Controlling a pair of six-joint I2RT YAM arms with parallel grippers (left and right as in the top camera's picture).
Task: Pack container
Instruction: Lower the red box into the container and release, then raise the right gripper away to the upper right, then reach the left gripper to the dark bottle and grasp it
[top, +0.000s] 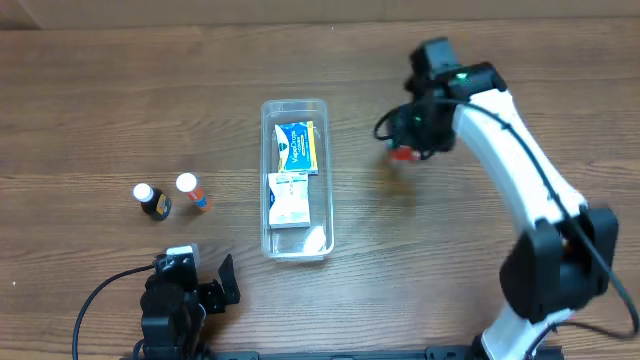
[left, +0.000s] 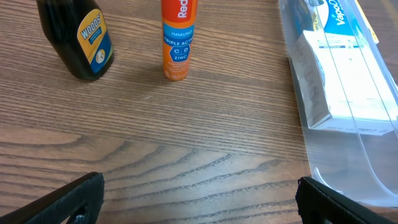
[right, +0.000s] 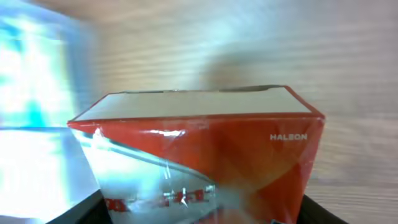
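Observation:
The clear plastic container (top: 294, 180) lies lengthwise at the table's middle, holding a blue-and-yellow box (top: 295, 146) and a white box (top: 289, 201); its near end shows in the left wrist view (left: 348, 118). My right gripper (top: 405, 150) is shut on a red box (right: 205, 155), held above the table to the right of the container. My left gripper (left: 199, 199) is open and empty near the front edge. A dark bottle (top: 153, 202) (left: 78, 37) and an orange tube (top: 192, 192) (left: 177, 37) stand left of the container.
Bare wood-grain table (top: 450, 250) lies between the container and the right arm's base. Cables (top: 95, 300) run at the front left by the left arm.

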